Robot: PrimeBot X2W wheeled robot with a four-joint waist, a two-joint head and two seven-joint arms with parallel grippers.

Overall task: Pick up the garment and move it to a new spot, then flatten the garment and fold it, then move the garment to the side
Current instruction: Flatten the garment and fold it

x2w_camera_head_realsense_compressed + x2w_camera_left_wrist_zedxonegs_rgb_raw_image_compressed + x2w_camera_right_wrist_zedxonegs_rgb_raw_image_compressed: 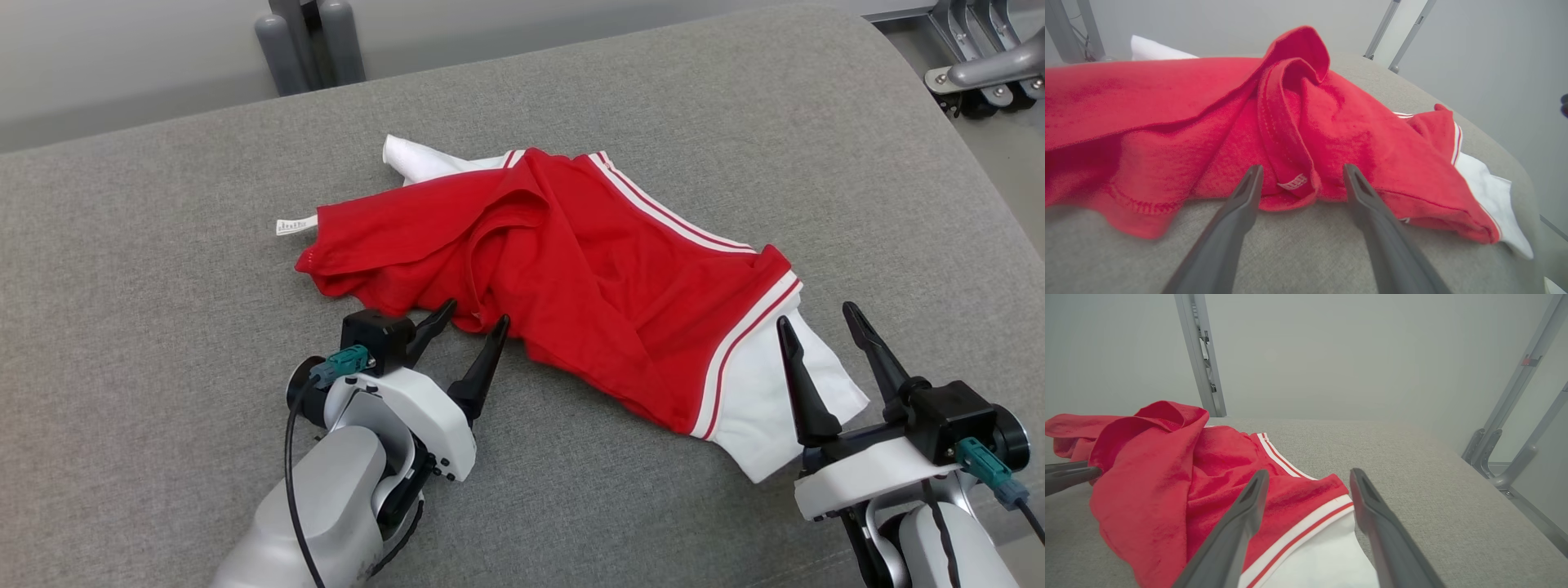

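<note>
A crumpled red garment [571, 269] with white sleeves and red-and-white striped trim lies across the middle of the grey padded surface [163, 245]. My left gripper [473, 318] stands open at its near left edge, fingertips just short of a folded red hem [1290, 183]. My right gripper [816, 314] is open over the white sleeve [759, 400] at the garment's near right end. In the right wrist view my right gripper [1308, 475] frames the striped band [1306, 526] and the white sleeve [1323, 563]. Nothing is held.
A white care label [295, 225] sticks out at the garment's left side. Grey metal frame posts [310, 41] stand behind the surface, and more frame parts [988, 65] sit at the far right beyond its rounded edge.
</note>
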